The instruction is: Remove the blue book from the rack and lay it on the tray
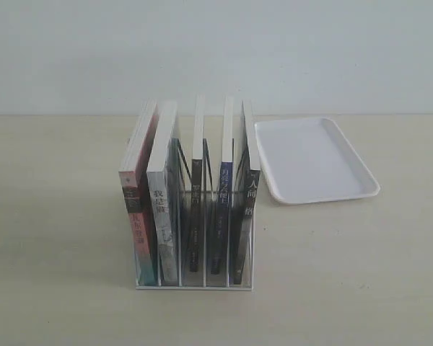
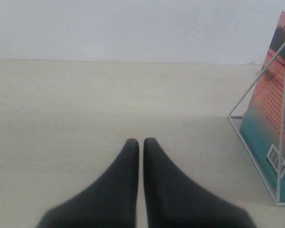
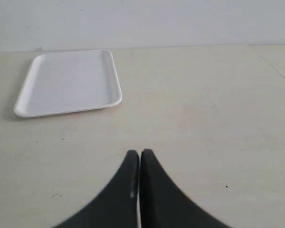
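Observation:
The white wire rack (image 1: 195,287) stands mid-table with several upright books. The blue book (image 1: 224,189) is in the fourth slot from the left, its blue spine facing the camera and white page edges on top. Right of the rack and further back lies the white tray (image 1: 314,158), with nothing on it. Neither gripper shows in the exterior view. My left gripper (image 2: 140,141) is shut and holds nothing, low over bare table beside the rack's wire end (image 2: 258,79). My right gripper (image 3: 139,152) is also shut on nothing, well short of the tray (image 3: 69,83).
A red-and-teal book (image 1: 137,216) fills the leftmost slot, and its cover (image 2: 270,109) shows in the left wrist view. A black-spined book (image 1: 248,205) stands right beside the blue one. A pale wall runs behind the table.

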